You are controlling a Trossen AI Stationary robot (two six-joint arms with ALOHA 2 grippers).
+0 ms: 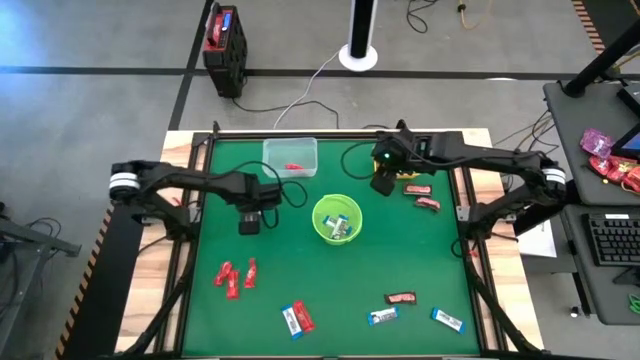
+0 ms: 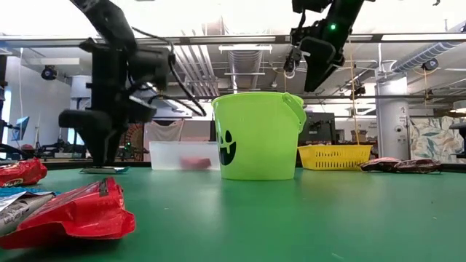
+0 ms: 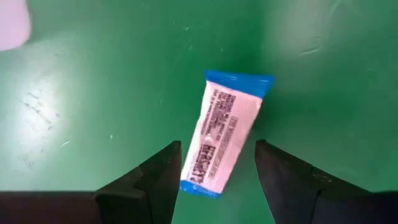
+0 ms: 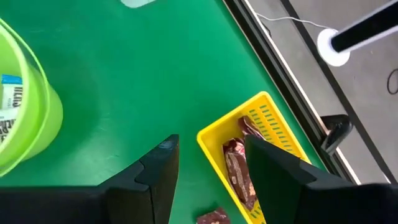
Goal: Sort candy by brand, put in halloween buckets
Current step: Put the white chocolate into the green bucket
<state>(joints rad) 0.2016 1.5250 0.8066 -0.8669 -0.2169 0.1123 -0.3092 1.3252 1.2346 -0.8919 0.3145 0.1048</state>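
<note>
the blue-and-white bar (image 3: 227,134) under the left gripper (image 3: 214,171) carries the brand name HERSHEY'S in dark print. that bar lies flat on the green worktop (image 1: 300,250), its near end reaching into the gap between the parted fingers, touching neither. in the high view the left gripper (image 1: 250,222) hangs over the worktop left of the lime-green bucket (image 1: 322,222).

the right gripper (image 1: 383,183) is raised near the far edge, fingers spread and holding nothing, above the yellow basket (image 4: 214,146), which holds dark brown bars (image 4: 239,165). the lime-green bucket, with a black pumpkin face (image 2: 227,145), holds blue-and-white bars (image 1: 342,225). the clear box (image 1: 290,155) at the far edge holds one red bar (image 1: 294,166).

loose candy lies along the near edge: red bars (image 1: 235,275) toward the left corner, blue-and-white ones (image 1: 448,319) toward the right, and two brown bars (image 1: 424,196) by the right edge.
</note>
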